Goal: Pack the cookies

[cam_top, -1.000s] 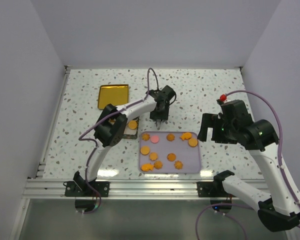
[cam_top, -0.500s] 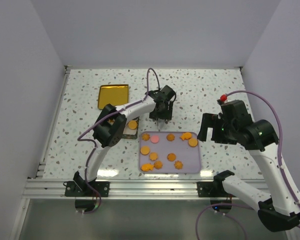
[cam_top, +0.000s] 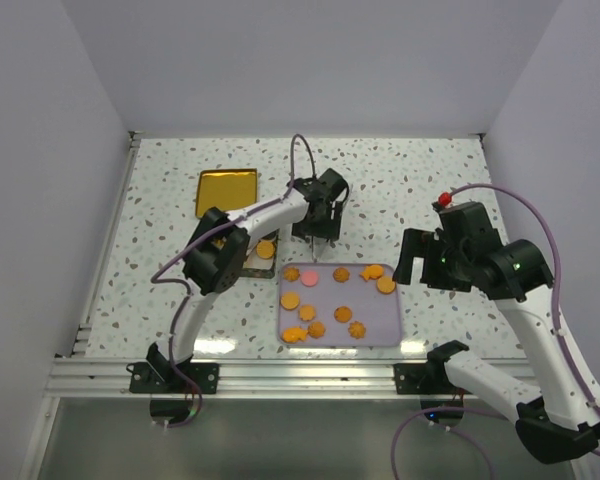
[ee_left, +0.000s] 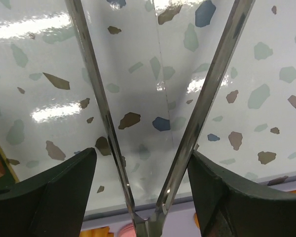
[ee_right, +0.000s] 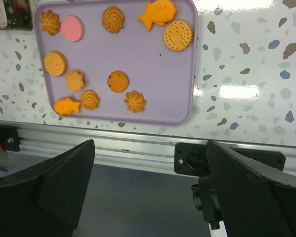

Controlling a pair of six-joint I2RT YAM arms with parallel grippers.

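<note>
Cookies [cam_top: 342,313] near down-pointing left end effector [cam_top: 316,238].

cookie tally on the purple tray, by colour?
Orange cookies: 10
Pink cookie: 1
Total: 11

**Left gripper** [cam_top: 316,232]: the jaws are parted more widely than a second ago. The wrist is drawn slightly back and to the left, so the far rim of the purple tray [cam_top: 385,325] lies a little further from the fingertips.

**Right gripper** [cam_top: 408,262]: sits marginally lower.
</note>
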